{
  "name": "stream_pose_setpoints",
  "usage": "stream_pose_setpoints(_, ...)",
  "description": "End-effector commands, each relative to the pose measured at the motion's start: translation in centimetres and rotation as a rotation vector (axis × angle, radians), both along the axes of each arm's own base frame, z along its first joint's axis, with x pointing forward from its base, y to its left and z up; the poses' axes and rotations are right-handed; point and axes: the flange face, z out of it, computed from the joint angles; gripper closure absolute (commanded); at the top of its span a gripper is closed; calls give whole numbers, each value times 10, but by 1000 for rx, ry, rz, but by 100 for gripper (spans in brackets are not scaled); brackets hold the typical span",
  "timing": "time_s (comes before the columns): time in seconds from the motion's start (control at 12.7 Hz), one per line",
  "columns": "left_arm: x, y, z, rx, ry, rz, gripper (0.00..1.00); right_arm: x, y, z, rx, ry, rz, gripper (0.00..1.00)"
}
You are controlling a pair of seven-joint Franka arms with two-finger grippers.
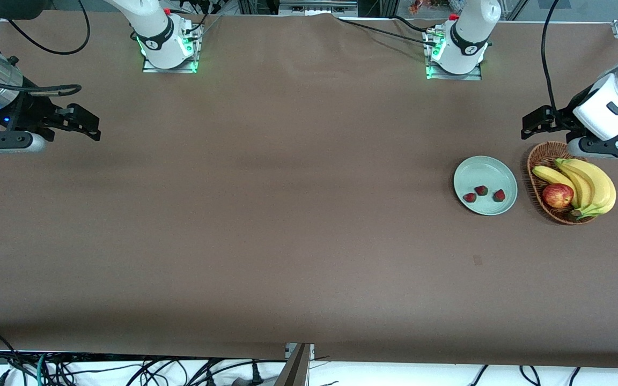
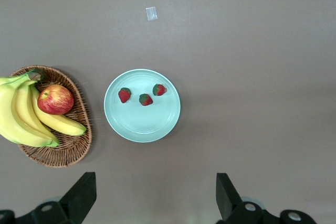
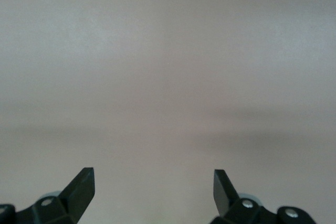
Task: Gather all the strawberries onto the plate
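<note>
**All three berries plated**

The plate (image 1: 485, 185) holds three strawberries (image 1: 482, 190), clustered toward its six o'clock edge; I judge nothing left to collect. At its three o'clock sits the basket (image 1: 541, 155) of fruit. My left gripper (image 2: 153, 199) hangs spread and empty above; my right gripper (image 3: 153, 190) waits, spread, over bare table (image 1: 266, 214). No readable writing, as far as I can tell.

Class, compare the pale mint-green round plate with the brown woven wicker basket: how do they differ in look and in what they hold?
The pale mint-green round plate is smooth and shallow; the brown woven wicker basket is textured, with a raised rim. The plate holds three small red strawberries; the basket holds a red-yellow apple and yellow bananas. The plate lies nearer the table's middle, the basket beside it toward the left arm's end. Both sit on the brown table and hold fruit.
</note>
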Motion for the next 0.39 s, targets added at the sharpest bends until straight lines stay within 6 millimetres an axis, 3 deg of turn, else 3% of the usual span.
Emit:
stream_pose_setpoints(0.0, 2, 3, 6, 18, 4, -27, 0, 2, -2, 5, 3, -4, -4, 0)
stream_pose_setpoints(0.31, 2, -1, 7, 17, 3, -25, 0, 2, -3, 4, 3, -3, -7, 1)
